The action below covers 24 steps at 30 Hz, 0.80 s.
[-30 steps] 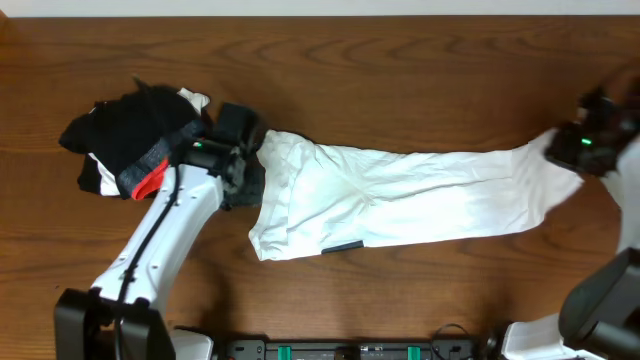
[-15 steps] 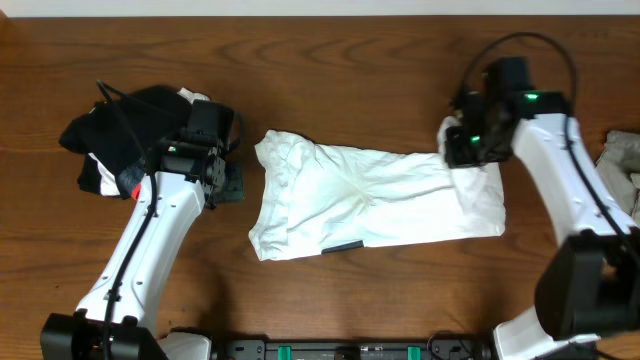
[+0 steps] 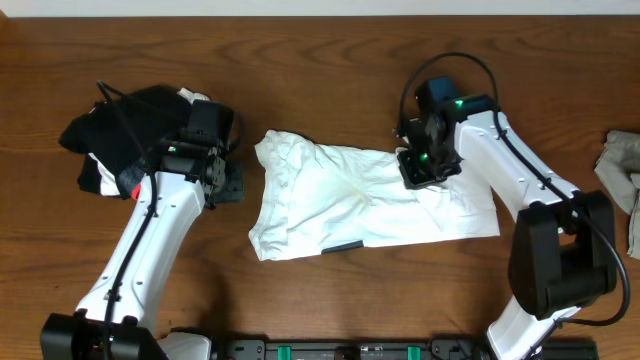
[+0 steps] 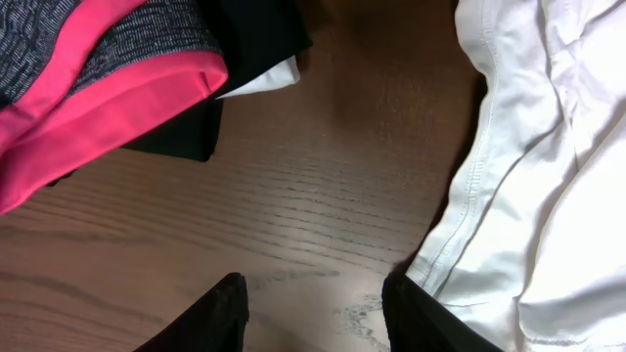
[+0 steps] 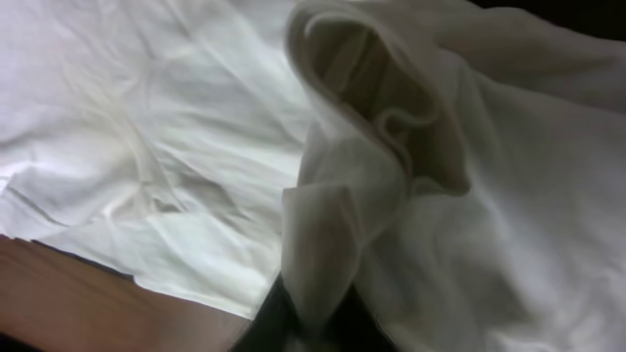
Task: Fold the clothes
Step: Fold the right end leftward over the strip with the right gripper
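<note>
Right gripper [image 3: 425, 168] first: it's moving low over the right part of the white T-shirt [image 3: 340, 200], a bit in from that end. On your right wrist view the dark fingers [image 5: 266, 321] sit close together at the bottom of the picture, and a rumpled ridge of white cloth rises from between them. Honestly can't tell if that's a real pinch or if the cloth is just lying loose in there.

Your left gripper [image 4: 318, 318] is easier. Its jaws are apart with nothing in them, only bare wood of the table [image 3: 330, 60] between the tips. It sits just beside the shirt's left edge, and the stitched hem runs right next to the tip on that side.

As for the shirt itself, it lies mid-table as a folded band with its long axis running left to right. It's wider at the left end and narrower at the right. The printed side isn't showing, just a thin dark sliver at the near edge. Which end has the collar, no idea.

Behind the left arm there's the black garments pile [image 3: 125, 125] with its grey-and-pink band [image 4: 98, 68], well clear of the shirt. A small grey-beige cloth [image 3: 620, 165] sits at the far right edge.
</note>
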Each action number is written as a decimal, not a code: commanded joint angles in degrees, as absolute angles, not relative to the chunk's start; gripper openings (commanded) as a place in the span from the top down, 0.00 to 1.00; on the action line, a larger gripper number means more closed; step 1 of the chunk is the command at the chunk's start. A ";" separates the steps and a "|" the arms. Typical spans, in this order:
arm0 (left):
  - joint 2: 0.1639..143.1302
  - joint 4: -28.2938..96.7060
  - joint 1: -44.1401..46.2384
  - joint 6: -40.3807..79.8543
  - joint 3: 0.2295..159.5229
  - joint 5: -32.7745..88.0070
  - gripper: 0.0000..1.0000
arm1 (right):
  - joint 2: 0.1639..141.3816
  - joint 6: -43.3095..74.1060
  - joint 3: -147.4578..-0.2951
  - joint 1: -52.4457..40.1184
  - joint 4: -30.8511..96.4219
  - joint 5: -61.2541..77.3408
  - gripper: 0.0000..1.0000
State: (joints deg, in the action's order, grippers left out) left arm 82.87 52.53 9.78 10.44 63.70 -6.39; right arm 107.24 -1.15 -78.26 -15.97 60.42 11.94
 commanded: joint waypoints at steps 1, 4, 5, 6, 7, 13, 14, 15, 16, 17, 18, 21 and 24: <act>82.17 52.82 9.54 10.04 64.42 -7.07 0.53 | 107.20 0.14 -78.35 -16.69 60.18 14.02 0.73; 82.17 52.80 9.54 10.07 64.42 -7.07 0.53 | 105.73 0.16 -78.81 -16.01 59.33 17.89 0.71; 82.17 52.80 9.54 10.07 64.42 -7.07 0.52 | 105.19 0.16 -79.09 -15.59 59.40 19.46 0.71; 82.17 52.80 9.54 10.07 64.42 -7.07 0.53 | 104.40 0.16 -79.31 -15.09 59.46 21.04 0.70; 82.17 52.77 9.54 10.04 64.42 -7.07 0.53 | 103.61 0.19 -79.35 -14.50 59.51 21.45 0.70; 82.17 52.42 9.54 10.07 64.42 -7.07 0.52 | 102.59 0.40 -79.05 -9.32 63.33 10.50 0.88; 82.17 52.38 9.54 10.07 64.42 -7.07 0.52 | 102.76 0.40 -78.72 -8.60 63.96 9.26 0.89; 82.17 52.34 9.54 10.07 64.42 -7.07 0.52 | 103.09 0.38 -78.13 -7.92 64.29 8.62 0.90; 82.17 52.27 9.54 10.09 64.42 -7.07 0.52 | 103.26 0.40 -77.49 -7.42 64.36 8.58 0.91; 82.17 52.16 9.54 10.07 64.42 -7.07 0.52 | 103.44 0.67 -76.31 -6.94 64.05 8.62 0.91; 82.17 51.99 9.54 10.07 64.42 -7.07 0.52 | 103.61 1.08 -75.33 -6.76 63.68 8.58 0.91; 82.17 51.35 9.54 10.09 64.42 -7.07 0.52 | 103.96 2.31 -71.22 -6.94 61.49 8.60 0.93; 82.17 50.92 9.54 10.07 64.42 -7.07 0.52 | 103.96 4.40 -66.08 -7.53 57.45 8.67 0.96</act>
State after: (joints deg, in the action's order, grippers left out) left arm 82.87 51.03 9.80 10.46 63.70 -6.42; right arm 103.24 1.52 -69.52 -6.76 58.83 9.39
